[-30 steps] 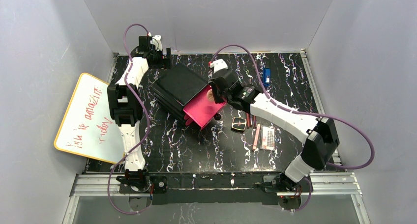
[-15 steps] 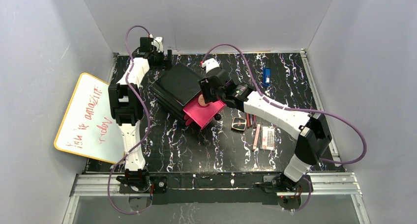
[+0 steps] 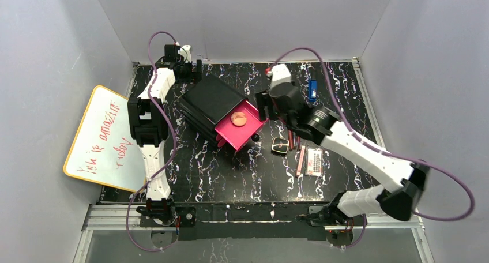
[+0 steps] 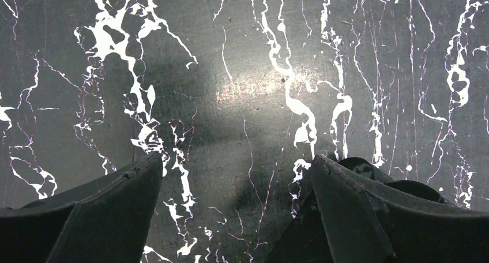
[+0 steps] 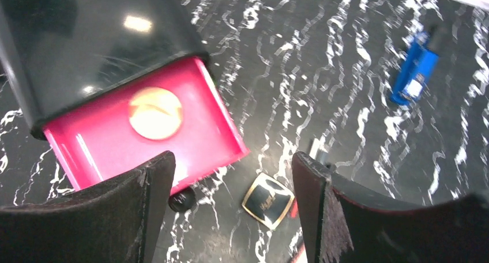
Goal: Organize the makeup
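We see the peach disc point(image 3: 237, 119) lying in the open pink drawer point(image 3: 229, 135), clear of its walls. Our right gripper point(image 5: 230, 208) hangs by the drawer's right edge, jaws spread and empty. The black compact point(image 3: 280, 146), sticks point(image 3: 300, 160) and palette point(image 3: 314, 161) lie on the open table point(image 3: 230, 182) to the right. Our left gripper point(image 4: 236, 208) is spread wide over bare tabletop at the back-left corner.

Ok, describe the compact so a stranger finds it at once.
Find the black box with its open pink drawer. Just right of the drawer's front lies the compact. It alone is squarish, black, gold-rimmed; its neighbours are thin sticks and a pale palette.
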Controlling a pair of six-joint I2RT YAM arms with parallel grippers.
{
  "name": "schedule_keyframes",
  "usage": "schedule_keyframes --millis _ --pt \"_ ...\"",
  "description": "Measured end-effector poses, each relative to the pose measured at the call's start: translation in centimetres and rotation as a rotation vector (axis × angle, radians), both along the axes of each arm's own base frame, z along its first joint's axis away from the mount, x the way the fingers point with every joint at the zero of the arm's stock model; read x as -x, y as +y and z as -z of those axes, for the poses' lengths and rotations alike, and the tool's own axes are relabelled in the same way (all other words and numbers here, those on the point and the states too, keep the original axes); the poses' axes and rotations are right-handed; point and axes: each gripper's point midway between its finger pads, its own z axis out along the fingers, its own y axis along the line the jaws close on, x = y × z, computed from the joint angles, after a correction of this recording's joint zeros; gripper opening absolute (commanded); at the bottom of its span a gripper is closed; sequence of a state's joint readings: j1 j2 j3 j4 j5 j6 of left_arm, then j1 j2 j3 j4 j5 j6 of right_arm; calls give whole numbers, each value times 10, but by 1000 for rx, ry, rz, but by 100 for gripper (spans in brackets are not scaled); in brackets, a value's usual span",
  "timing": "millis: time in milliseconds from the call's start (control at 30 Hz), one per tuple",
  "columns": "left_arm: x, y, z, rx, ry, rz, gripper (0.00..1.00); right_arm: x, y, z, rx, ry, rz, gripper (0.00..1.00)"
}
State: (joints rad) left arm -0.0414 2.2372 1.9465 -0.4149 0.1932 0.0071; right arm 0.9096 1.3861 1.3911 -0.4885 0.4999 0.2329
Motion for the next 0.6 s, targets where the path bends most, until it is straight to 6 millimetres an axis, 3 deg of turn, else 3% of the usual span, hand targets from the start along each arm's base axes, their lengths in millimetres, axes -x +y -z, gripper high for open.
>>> schedule_keyframes --millis 67,133,200,400,467,600 --pt "0 0 0 1 0 1 97 10 -25 -5 -21 -15 66 89" --pt "1 -1 0 1 3 2 97 19 -45 3 -43 6 146 91" --pt "1 -2 0 1 4 4 97 29 -63 30 -57 71 249 94" --pt "2 -6 0 1 4 11 97 66 -99 143 45 335 494 97" --pt "2 -8 0 1 5 15 97 74 -106 164 67 379 556 97" --pt "2 -11 0 0 4 20 97 75 -108 180 27 387 620 98"
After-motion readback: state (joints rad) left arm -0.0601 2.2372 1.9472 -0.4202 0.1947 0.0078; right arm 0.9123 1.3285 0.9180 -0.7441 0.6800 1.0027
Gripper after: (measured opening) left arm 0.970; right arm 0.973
